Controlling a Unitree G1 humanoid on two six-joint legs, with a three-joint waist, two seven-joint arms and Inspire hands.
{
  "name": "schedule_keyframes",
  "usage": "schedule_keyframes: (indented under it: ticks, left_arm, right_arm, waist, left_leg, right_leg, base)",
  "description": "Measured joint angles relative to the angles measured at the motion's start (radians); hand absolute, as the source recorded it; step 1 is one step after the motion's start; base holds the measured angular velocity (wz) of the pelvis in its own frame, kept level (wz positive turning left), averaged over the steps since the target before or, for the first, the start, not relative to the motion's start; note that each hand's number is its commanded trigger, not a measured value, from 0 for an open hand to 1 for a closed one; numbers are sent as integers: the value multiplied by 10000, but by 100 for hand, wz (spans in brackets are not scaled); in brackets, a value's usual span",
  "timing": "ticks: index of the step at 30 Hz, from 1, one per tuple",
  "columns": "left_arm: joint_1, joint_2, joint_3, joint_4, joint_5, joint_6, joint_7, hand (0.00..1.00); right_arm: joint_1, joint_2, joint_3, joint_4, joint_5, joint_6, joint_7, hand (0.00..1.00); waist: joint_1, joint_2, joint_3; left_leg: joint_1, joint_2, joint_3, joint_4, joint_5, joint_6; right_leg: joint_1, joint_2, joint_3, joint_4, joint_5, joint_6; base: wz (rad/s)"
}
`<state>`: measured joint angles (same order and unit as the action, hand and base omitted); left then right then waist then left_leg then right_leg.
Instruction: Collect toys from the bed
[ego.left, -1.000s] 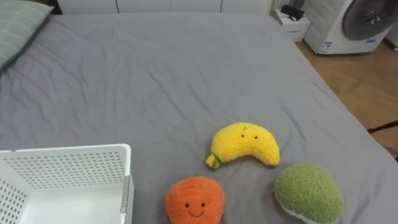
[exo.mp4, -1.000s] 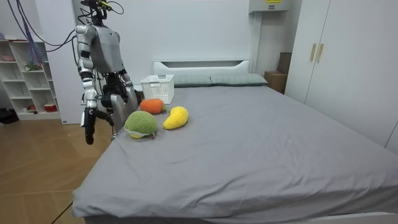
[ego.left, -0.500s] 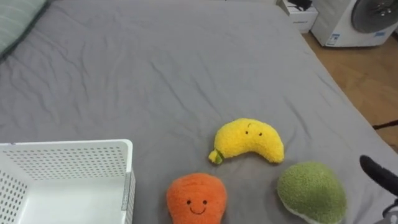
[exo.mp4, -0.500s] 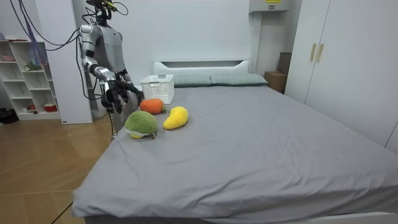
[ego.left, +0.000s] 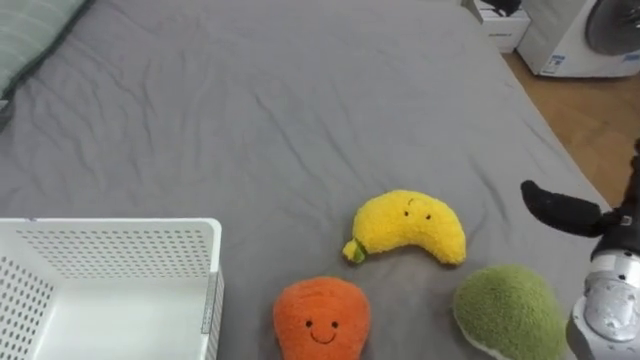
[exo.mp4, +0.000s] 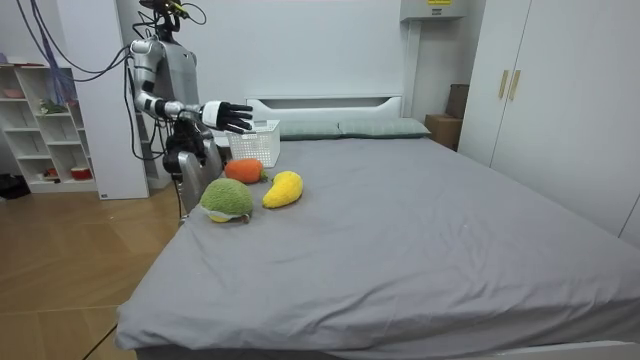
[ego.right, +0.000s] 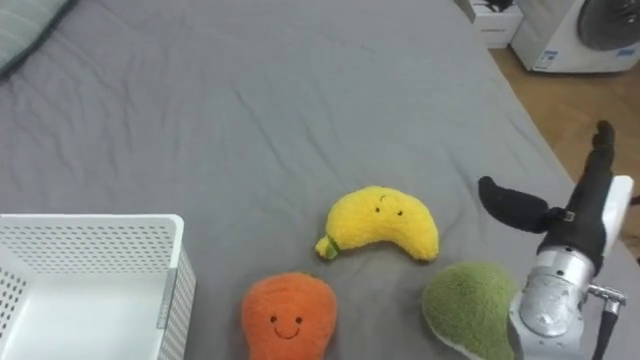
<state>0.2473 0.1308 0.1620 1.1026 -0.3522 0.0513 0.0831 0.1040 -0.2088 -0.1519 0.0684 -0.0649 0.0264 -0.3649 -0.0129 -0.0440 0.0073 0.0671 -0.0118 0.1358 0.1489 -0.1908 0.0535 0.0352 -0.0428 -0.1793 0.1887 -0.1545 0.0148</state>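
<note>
Three plush toys lie on the grey bed (ego.left: 250, 120) near its edge: a yellow banana (ego.left: 408, 225), an orange one with a face (ego.left: 322, 318) and a green one (ego.left: 505, 310). A white perforated basket (ego.left: 120, 262) stands on the bed to their left, nothing in the part I see. My right hand (ego.right: 585, 215) hovers open above the green toy (ego.right: 465, 300), right of the banana (ego.right: 380, 225), thumb spread and fingers straight, touching nothing. In the room view I stand beside the bed, right hand (exo.mp4: 228, 115) stretched out over the toys.
A striped pillow (ego.left: 30, 30) lies at the bed's far left corner. Past the bed's right edge is wooden floor (ego.left: 590, 120) with a white appliance (ego.left: 590, 35). A shelf (exo.mp4: 40, 130) and wardrobe doors (exo.mp4: 540, 100) stand in the room.
My right arm has risen from hanging at my side to reaching forward over the toys, and the hand has come into the eye views. The toys and basket have not moved.
</note>
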Motion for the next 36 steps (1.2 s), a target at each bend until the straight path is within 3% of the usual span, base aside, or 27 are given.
schedule_keyframes:
  ticks: [2,6,10,14,17,21,23,28,36]
  left_arm:
    - [18,-5,-2,-23,5,-1,-42,0]
    - [22,17,2,-132,5,-17,-54,0]
    - [139,35,10,-324,86,135,-67,0]
    - [194,57,137,-435,118,367,-194,0]
    - [162,66,275,-467,154,528,-255,0]
    - [57,246,289,-432,196,611,-255,0]
    - [25,283,302,-421,181,713,-255,0]
    - [26,314,348,-390,448,920,-245,0]
    - [-49,320,480,-539,833,920,-209,0]
  right_arm:
    - [13,-4,216,95,-343,23,498,0]
    - [-106,-101,473,1096,-990,207,1599,0]
    - [-81,-116,515,1762,-1452,808,2718,0]
    - [-64,-115,509,2034,-2248,1210,3355,0]
    - [-67,-113,514,2074,-2976,1299,3593,0]
    - [-113,-116,518,3169,-3404,1363,3704,0]
    - [-110,-114,522,3672,-3407,1613,3891,0]
    - [-126,-202,512,4436,-3909,1647,4135,0]
    - [-147,-304,517,4798,-5559,1622,4482,0]
  waist:
    - [-17,12,8]
    - [-5,-120,-63]
    - [11,-193,-65]
    - [3,-253,-34]
    - [19,-361,-17]
    - [163,-596,-86]
    - [220,-694,-97]
    - [237,-615,-81]
    - [410,-415,-86]
  left_leg:
    - [-11,0,-13,10,0,0]
    - [-21,-3,-53,28,-1,0]
    - [-13,-10,-78,30,0,2]
    - [46,-12,-85,32,0,1]
    - [76,-14,-86,34,0,1]
    - [73,-17,-112,38,0,2]
    - [71,-26,-132,37,0,4]
    - [87,-23,-135,41,0,4]
    - [29,-32,-240,66,-1,4]
  right_leg:
    - [-10,-4,-6,7,4,-3]
    - [19,-38,-119,15,4,-3]
    - [52,-54,-186,4,5,0]
    - [128,-50,-209,-27,4,2]
    - [160,-60,-257,-40,1,6]
    - [169,-66,-292,-48,1,6]
    - [172,-74,-316,-35,2,6]
    - [184,-68,-235,-25,4,3]
    - [207,-109,-381,-45,2,4]
  base:
    - [0]
    - [5]
    - [2]
    - [0]
    - [0]
    - [1]
    - [0]
    - [0]
    - [3]
